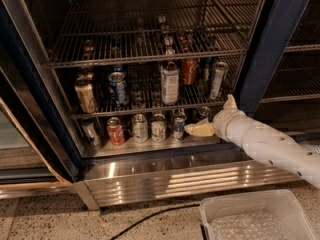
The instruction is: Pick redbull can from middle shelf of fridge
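While the fridge (pixel 268 44) stands open, the white arm (pixel 267 143) reaches in from the right at the bottom level, and the hand (pixel 209 114) sits low at the right end of the bottom row of cans. The hand is spread wide and has hold of nothing. One cream finger (pixel 199 129) points left along the fridge floor, and the other (pixel 230 103) sticks up toward the front edge of the middle shelf (pixel 145 102). The redbull can (pixel 217 79) stands upright at the right end of that shelf, above the hand. Its foot is just left of the raised fingertip, and I can't tell whether the two touch. Left of it on the same rack are a slim dark-blue can (pixel 205 69), a red can (pixel 189 71) and a tall bottle with a pale label (pixel 170 82). Farther left, a blue soda can (pixel 118 88) and a gold can (pixel 85 95) stand well apart from the redbull can. On the floor below are a short red can (pixel 115 131), two white cans (pixel 140 128) and a bluish one (pixel 179 124), with the low finger just beside that last can. Another can top (pixel 202 112) shows between the two fingers. The upper rack (pixel 150 55) is empty, and a few cans far back on the shelf below show through its wires. Outside, a white bin (pixel 255 215) sits at the lower right, with a black cable (pixel 150 217) lying on the speckled floor just left of it.
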Available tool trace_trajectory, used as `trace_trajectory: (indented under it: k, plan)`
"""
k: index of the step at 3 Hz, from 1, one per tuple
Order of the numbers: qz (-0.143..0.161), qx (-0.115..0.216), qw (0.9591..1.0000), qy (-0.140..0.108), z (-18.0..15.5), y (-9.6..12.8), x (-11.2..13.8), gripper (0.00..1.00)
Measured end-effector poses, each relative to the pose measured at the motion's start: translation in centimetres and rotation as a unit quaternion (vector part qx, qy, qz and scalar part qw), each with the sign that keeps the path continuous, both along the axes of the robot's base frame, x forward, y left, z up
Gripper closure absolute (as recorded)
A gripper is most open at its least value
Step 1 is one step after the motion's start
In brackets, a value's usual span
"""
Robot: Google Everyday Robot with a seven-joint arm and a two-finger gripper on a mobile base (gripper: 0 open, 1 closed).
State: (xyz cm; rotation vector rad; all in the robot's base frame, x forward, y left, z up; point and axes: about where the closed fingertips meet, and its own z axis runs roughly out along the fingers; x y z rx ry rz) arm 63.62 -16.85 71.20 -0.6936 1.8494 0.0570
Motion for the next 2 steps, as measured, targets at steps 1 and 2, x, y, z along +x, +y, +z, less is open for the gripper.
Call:
trace_trajectory:
  k: [1, 2]
  plan:
    - [-0.015, 0.018, 0.9997, -0.007, -0.61, -0.87, 1.29, 0.0]
    - [-0.015, 0.018, 0.9997, -0.007, -0.66, -0.87, 1.31, 0.0]
